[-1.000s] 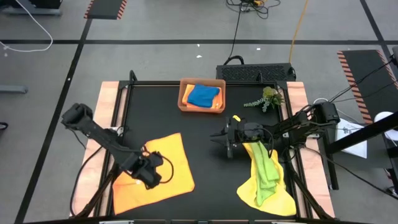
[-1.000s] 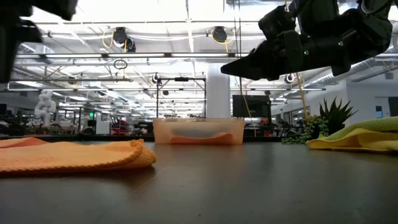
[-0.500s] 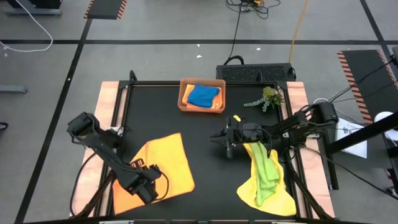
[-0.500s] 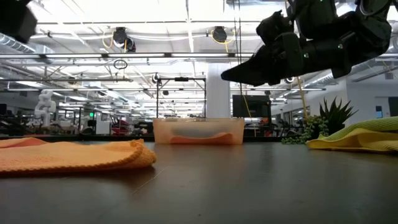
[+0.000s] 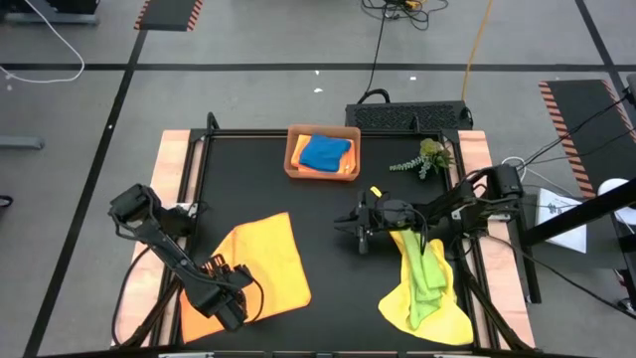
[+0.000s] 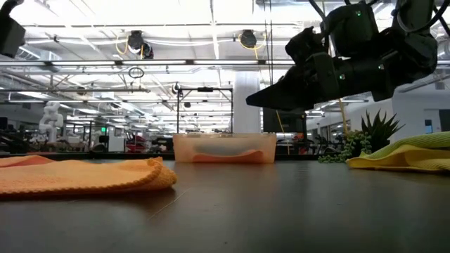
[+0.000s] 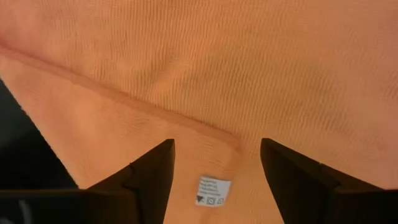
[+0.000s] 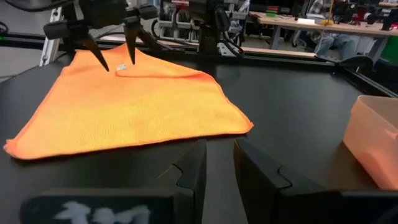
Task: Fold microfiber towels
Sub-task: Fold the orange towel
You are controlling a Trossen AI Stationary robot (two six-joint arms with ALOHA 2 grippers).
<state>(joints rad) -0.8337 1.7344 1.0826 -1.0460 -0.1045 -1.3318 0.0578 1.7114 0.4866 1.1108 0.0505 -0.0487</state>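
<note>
An orange towel (image 5: 260, 261) lies on the black table at the near left, one layer folded over another (image 7: 124, 106). My left gripper (image 5: 225, 298) points down over its near left corner. It is open, one finger on either side of the corner's white label (image 7: 211, 190). The right wrist view shows the same gripper (image 8: 117, 62) and label. My right gripper (image 5: 345, 225) hovers level over the table's middle, pointing toward the orange towel. Its fingers (image 8: 219, 155) are a narrow gap apart with nothing between them. A lime green towel (image 5: 425, 268) lies on a yellow one (image 5: 442, 316) under my right arm. My left gripper's open fingertips (image 8: 104, 64) come down from above at the orange towel's labelled corner. I cannot tell whether they touch the cloth.
An orange-brown tray (image 5: 293, 151) at the far middle holds a blue towel (image 5: 325, 151) on top of an orange one (image 5: 344, 170). A green plant sprig (image 5: 423, 159) lies right of it. The bare black table between the two cloth piles is free.
My left gripper has moved toward the table's near edge and down, over the orange towel's near left corner. My right gripper has sunk a little and tipped slightly downward. The towels have not moved.
</note>
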